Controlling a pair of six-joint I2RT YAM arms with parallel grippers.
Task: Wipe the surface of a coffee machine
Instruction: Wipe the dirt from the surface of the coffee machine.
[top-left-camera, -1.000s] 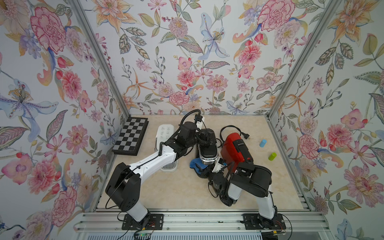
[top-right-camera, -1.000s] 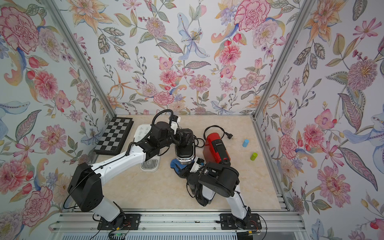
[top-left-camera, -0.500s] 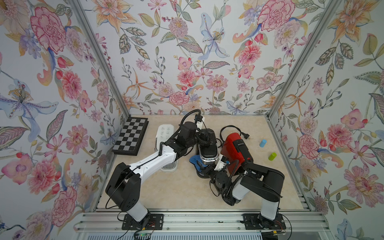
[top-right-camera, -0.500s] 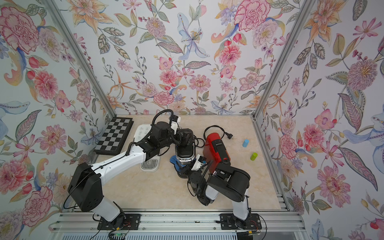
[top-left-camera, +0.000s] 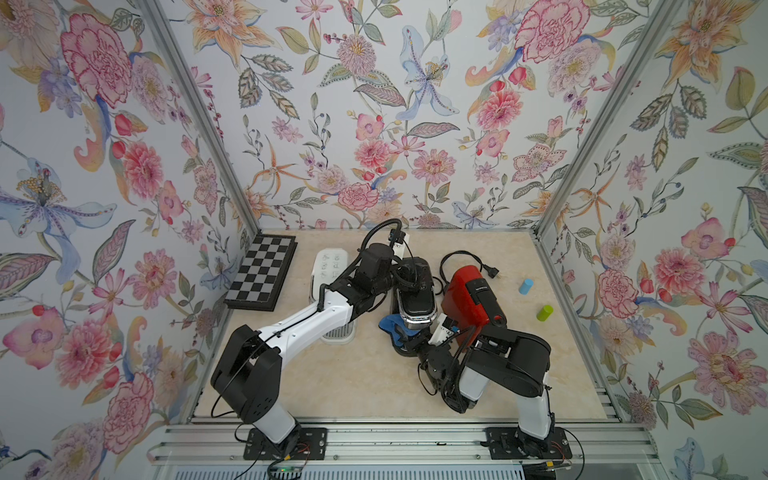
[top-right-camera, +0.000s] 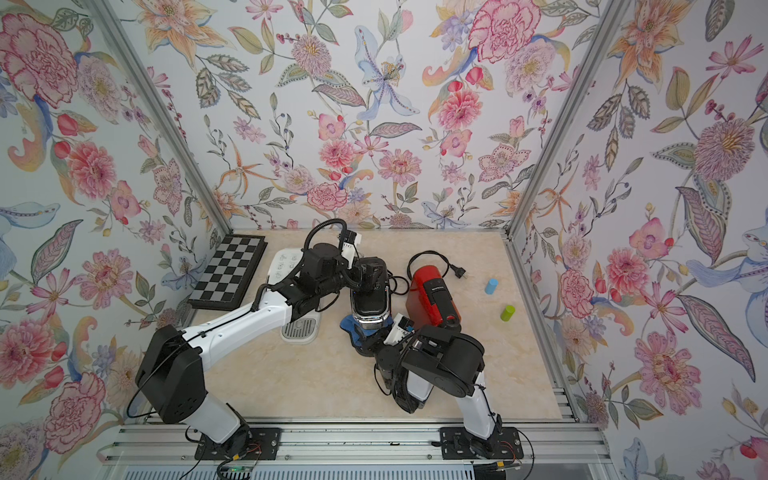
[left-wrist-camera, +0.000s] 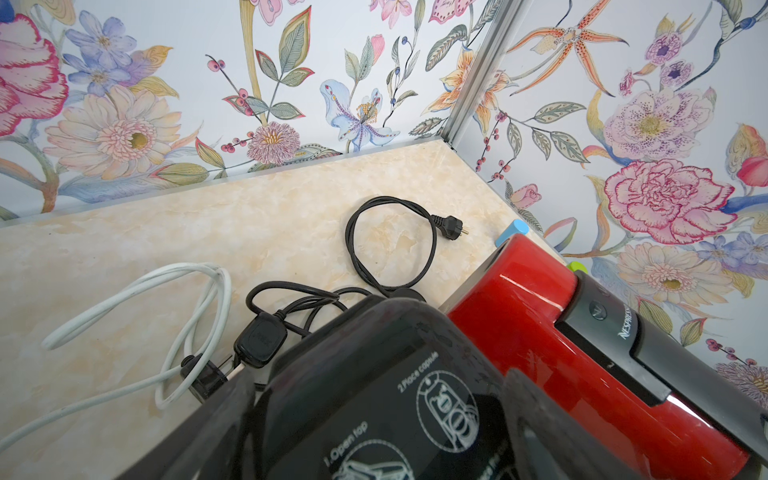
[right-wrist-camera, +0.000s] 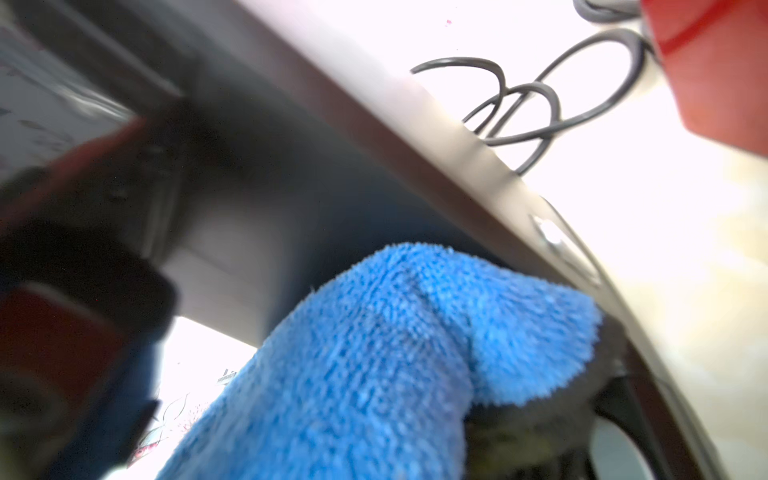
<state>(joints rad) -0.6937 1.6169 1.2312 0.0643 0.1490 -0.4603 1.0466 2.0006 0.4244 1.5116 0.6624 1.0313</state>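
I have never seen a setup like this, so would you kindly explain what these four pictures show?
One robot's left arm and right arm stand at a beige table inside a flower-papered booth. Two pictures look down from overhead and are almost identical. The other two come from a camera on each arm's wrist. On the table sit a black coffee machine, a red coffee machine, a white appliance, a chessboard, loose cords, a blue cylinder and a green cylinder. The left arm's fingers clasp the black coffee machine. The right arm's fingers hold a blue cloth at its near end.
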